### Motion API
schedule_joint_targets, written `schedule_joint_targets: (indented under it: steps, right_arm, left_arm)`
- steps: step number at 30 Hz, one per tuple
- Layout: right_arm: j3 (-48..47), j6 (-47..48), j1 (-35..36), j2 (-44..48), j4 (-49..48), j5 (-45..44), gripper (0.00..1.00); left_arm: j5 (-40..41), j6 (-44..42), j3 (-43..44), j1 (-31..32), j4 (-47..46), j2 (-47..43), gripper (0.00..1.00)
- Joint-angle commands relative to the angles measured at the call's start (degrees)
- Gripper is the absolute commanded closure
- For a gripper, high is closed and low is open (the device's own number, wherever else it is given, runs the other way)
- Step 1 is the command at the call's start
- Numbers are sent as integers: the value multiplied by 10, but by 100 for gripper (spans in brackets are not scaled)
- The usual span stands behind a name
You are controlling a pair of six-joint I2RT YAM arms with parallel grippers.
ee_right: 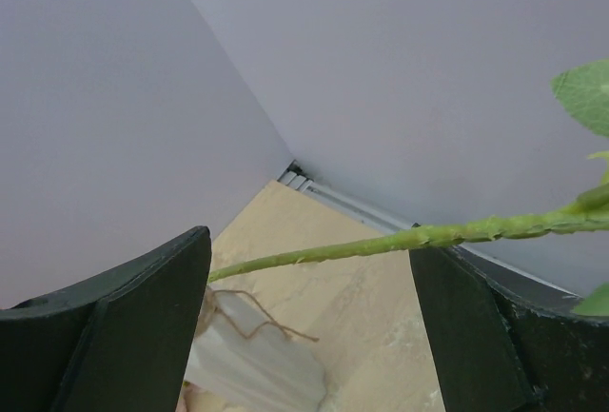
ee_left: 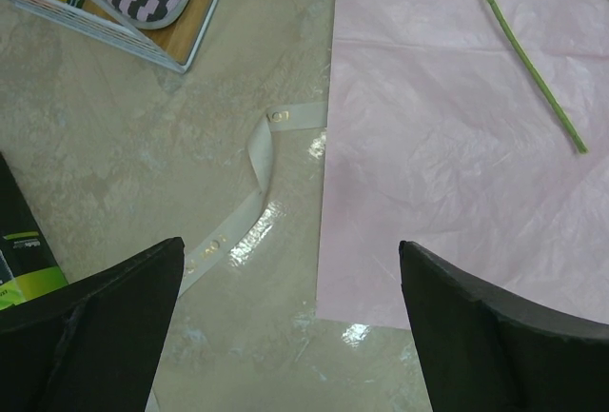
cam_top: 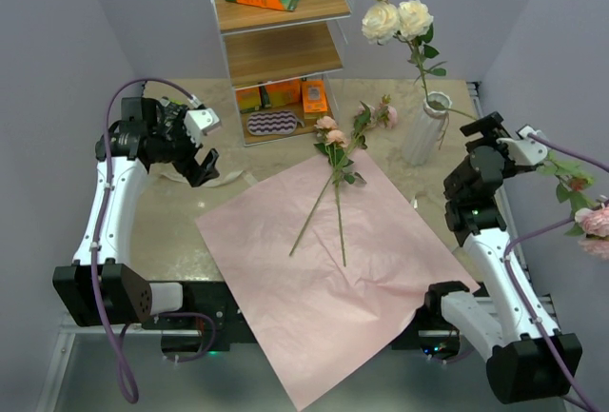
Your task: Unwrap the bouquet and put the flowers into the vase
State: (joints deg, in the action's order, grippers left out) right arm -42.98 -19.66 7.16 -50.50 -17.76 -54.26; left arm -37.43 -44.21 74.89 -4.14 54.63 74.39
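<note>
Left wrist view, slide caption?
Open left hand above cream ribbon beside the pink sheet; two green stems upper right.

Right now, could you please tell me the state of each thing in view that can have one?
Pink sheet: unwrapped, spread flat on the table.
Ribbon: untied, lying loose beside the sheet.
Loose roses: lying flat on the sheet.
Vase: upright, cream roses standing in it.
Left claw: open, empty.
Right claw: open, raised, a green stem crossing between its jaws.
</note>
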Motion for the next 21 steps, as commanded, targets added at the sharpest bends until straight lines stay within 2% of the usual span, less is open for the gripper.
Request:
schedule_joint_targets:
  steps: [1,10,21]
  right_arm:
    - [16,10,-27,1,-70,5,12]
    - [22,58,-44,-9,-176,79,14]
    - [-68,132,-43,-39,-191,179,21]
  left_arm:
    - [1,-11,25,-7,4,-11,1]
    - [-1,-9,32,-8,5,-6,0]
    - [-8,1,33,-8,1,0,1]
